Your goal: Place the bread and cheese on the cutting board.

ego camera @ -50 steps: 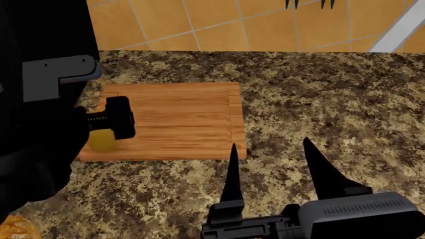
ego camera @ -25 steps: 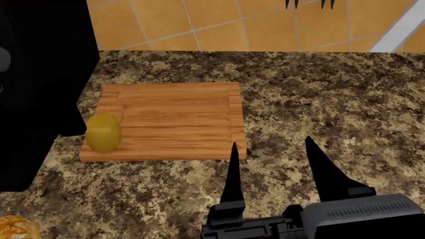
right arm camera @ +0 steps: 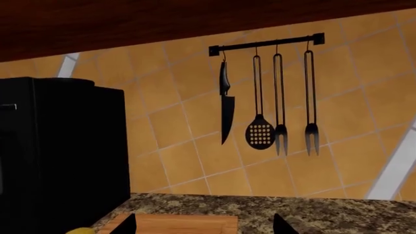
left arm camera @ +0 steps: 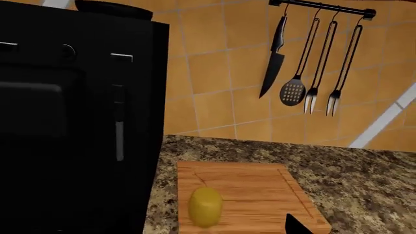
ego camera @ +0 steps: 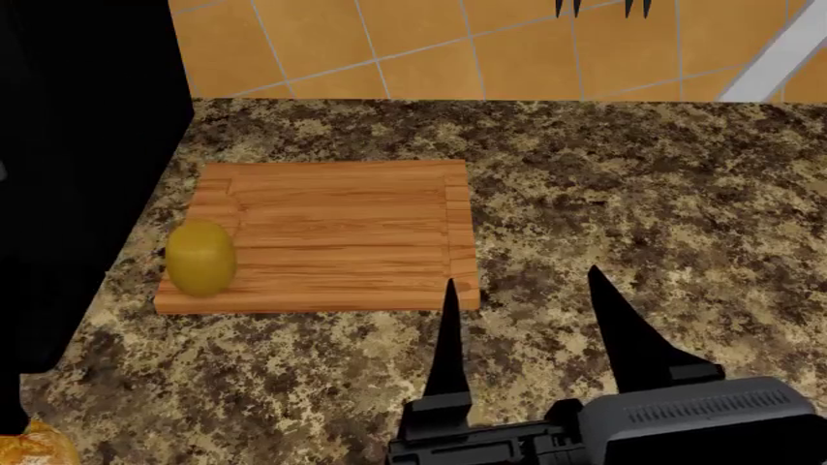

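Cheese (ego camera: pixel 199 257) sits on cutting board (ego camera: pixel 349 232), near its left end. Bread (ego camera: pixel 33 448) on counter (ego camera: pixel 672 194) at view's lower-left corner, mostly cut off. I judge loaf light, crust rigid but crumbly; I'd pinch across widest middle. Right gripper (ego camera: pixel 524 300) spread wide, empty. Left gripper: one finger tip visible in wrist view, opening can't tell.

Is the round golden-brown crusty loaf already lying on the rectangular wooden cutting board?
No, the loaf lies on the granite counter, apart from the board.
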